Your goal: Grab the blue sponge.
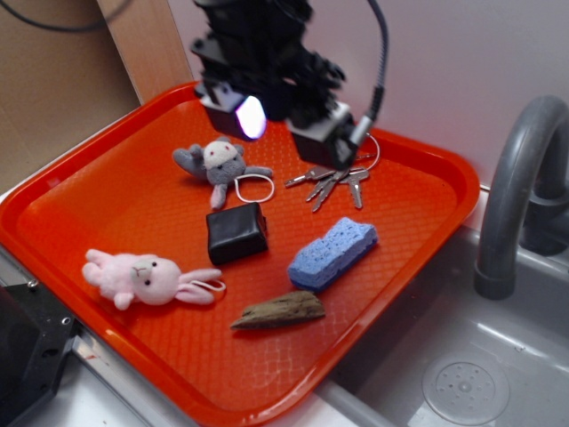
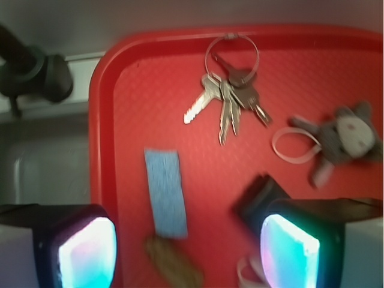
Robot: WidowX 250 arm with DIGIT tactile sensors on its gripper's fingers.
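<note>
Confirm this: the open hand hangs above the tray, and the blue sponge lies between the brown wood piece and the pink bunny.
Not quite. In the exterior view the blue sponge lies between the brown wood piece and the keys, not the pink bunny, which sits at the tray's opposite side. The rest holds: the open hand hangs above the tray.

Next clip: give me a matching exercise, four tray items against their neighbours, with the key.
Items:
1. sponge
2. keys
3. pink bunny
4. black box

Places:
A. near the tray's back rim, by the gripper
B. just behind the wood piece
C. front left of the tray
D. in front of the grey plush

Pairs: 1-B, 2-A, 3-C, 4-D
</note>
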